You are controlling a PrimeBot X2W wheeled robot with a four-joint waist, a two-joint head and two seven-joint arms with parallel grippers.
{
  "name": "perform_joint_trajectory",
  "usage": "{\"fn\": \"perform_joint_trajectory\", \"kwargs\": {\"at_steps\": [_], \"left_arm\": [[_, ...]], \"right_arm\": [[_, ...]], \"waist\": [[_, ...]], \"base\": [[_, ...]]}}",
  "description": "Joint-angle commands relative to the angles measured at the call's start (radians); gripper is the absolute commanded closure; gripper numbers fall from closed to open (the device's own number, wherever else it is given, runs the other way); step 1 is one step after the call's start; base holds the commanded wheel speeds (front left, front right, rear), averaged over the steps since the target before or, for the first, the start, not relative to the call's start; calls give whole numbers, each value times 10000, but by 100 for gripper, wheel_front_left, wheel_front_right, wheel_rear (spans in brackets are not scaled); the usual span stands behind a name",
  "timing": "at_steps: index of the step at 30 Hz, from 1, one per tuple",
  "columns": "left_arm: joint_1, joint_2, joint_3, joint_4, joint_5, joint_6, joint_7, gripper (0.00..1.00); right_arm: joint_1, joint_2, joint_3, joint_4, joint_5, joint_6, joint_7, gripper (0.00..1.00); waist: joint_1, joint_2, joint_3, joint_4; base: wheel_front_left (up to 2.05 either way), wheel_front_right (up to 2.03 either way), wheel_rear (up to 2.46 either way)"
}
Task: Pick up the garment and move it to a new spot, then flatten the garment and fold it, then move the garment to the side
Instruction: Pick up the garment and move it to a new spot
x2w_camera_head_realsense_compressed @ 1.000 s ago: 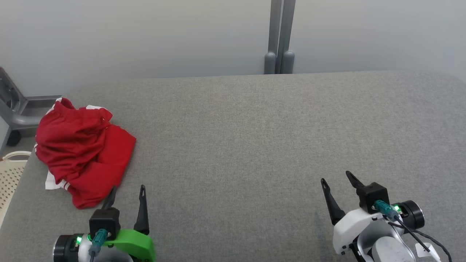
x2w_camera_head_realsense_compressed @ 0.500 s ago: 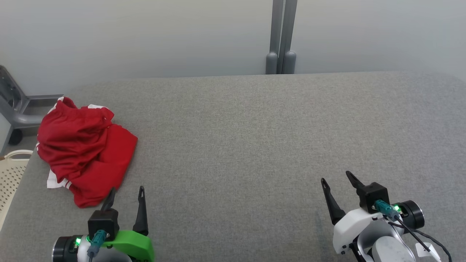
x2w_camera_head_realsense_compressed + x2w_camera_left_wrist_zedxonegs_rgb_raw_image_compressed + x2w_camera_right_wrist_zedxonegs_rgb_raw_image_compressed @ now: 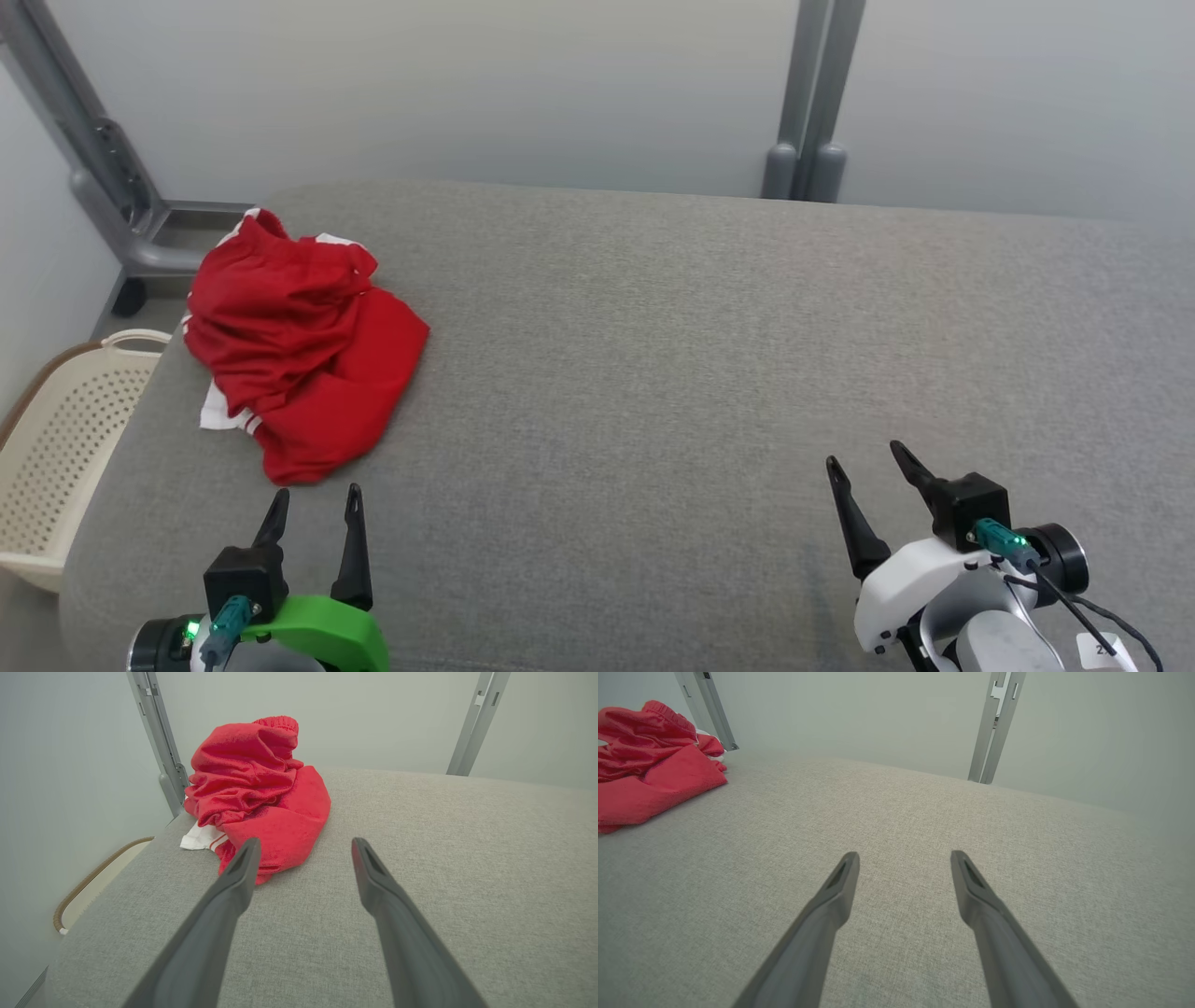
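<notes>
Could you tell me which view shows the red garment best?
The head view: the whole garment, crumpled, from above. Left wrist view: close, a finger overlaps it. Right wrist view: cropped at the edge.

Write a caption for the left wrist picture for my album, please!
Open left gripper aimed at crumpled red shorts near the corner of a grey padded table.

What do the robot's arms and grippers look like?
Each gripper has two long, dark, tapering fingers on a black block. The left gripper sits on a green wrist shell, the right gripper on a white shell. Both carry a teal plug and a green light; a thin black cable and a white tag trail from the right.
</notes>
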Motion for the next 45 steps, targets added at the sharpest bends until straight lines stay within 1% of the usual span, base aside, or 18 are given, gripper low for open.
{"fn": "perform_joint_trajectory", "kwargs": {"at_steps": [1, 5, 6, 13, 19, 26, 34, 39, 42, 45], "left_arm": [[116, 88, 31, 24, -51, -7, -8, 0], [175, 203, 27, 56, -85, -12, 6, 0], [175, 203, 27, 56, -85, -12, 6, 0], [289, 308, 93, -61, -251, 32, 134, 0], [457, 411, 152, -207, -332, 142, 211, 0], [726, 561, 175, -382, -397, 235, 328, 0], [856, 595, 20, -827, -397, 331, 686, 0], [278, 693, -13, -682, -639, -54, 753, 0], [-412, 765, -61, -478, -883, -447, 946, 0], [-1433, 782, -119, -61, -1213, -781, 1490, 0]], "right_arm": [[82, -29, 32, 42, 128, 1, -104, 0], [42, -31, 76, 144, 223, 1, -208, 0], [42, -31, 76, 144, 223, 1, -208, 0], [73, -30, 280, 334, 460, 1, -329, 0], [71, -31, 325, 407, 492, 1, -421, 0], [152, -36, 512, 538, 574, 1, -467, 0], [88, -34, 577, 525, 582, 1, -472, 0], [116, -37, 676, 440, 544, 1, -360, 0], [64, -36, 668, 294, 377, 1, -240, 0], [-75, -42, 631, 28, 85, 1, -41, 0]], "waist": [[0, 0, -105, 705], [0, 0, -168, 1293], [0, 0, -168, 1293], [0, 0, -257, 2176], [0, 0, -349, 2704], [0, 0, -535, 3084], [0, 0, -478, 3183], [0, 0, -317, 3074], [0, 0, -86, 2939], [0, 0, 338, 2703]], "base": [[0, 0, 0], [0, 0, 0], [0, 0, 0], [0, 0, 0], [0, 0, 0], [0, 0, 0], [0, 0, 0], [0, 0, 0], [0, 0, 0], [0, 0, 0]]}}
